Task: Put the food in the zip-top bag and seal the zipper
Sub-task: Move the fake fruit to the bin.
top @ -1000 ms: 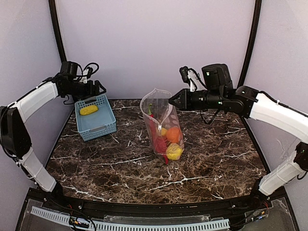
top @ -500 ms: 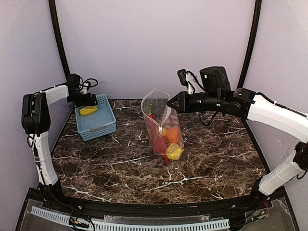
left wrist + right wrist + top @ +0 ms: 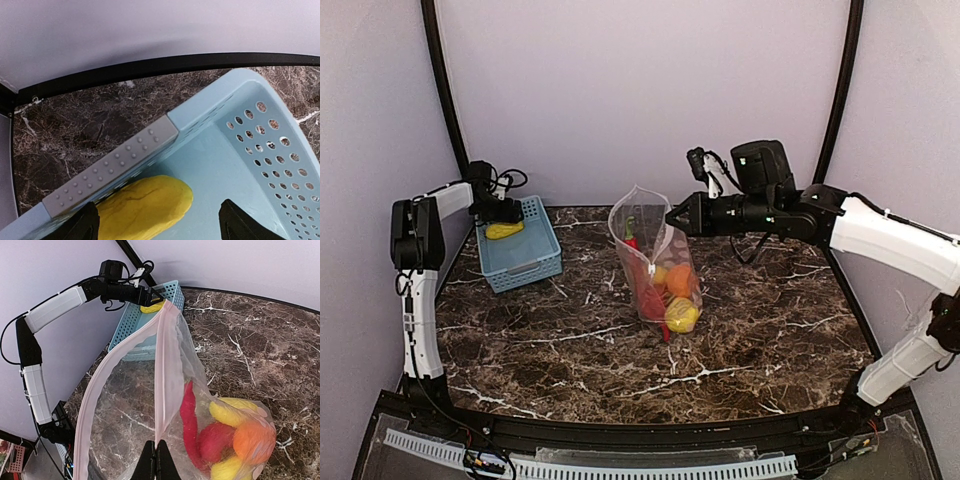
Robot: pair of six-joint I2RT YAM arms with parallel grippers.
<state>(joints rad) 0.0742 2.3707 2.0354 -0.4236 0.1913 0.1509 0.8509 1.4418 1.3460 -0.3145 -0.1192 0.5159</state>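
Far left, at 10 o'clock on the dark marble table (image 3: 570, 370): left gripper (image 3: 510, 210) (image 3: 159, 227), fingers spread wide, holding nothing. Hangs over the back corner of the blue-grey basket (image 3: 525, 262) (image 3: 270, 150), one fingertip on either side of a yellow piece of food (image 3: 503, 230) (image 3: 145, 205) lying on the basket floor against the dotted grey rim strip. Cannot tell from the wrist view whether the fingertips touch it.

Centre, just past the middle toward 12 o'clock: zip-top bag (image 3: 655, 250) (image 3: 125, 405), standing upright on the marble with its mouth gaping upward, well apart from the basket. Inside at the bottom, piled together: a long red chili (image 3: 642, 268) (image 3: 187, 415) standing on end along the 9 o'clock side, an orange ball (image 3: 680, 280) (image 3: 252, 437) at 3 o'clock, a round red piece (image 3: 215, 440) between them, and yellow pieces (image 3: 682, 316) (image 3: 230, 415) above and below. Pink zipper (image 3: 663, 240) (image 3: 167, 365) unsealed, its two strips curving apart around the mouth.

Right, reaching in from 2 o'clock: right gripper (image 3: 670, 218) (image 3: 156, 452), pinched tight on the zipper at the 3 o'clock side of the mouth, holding that edge up.
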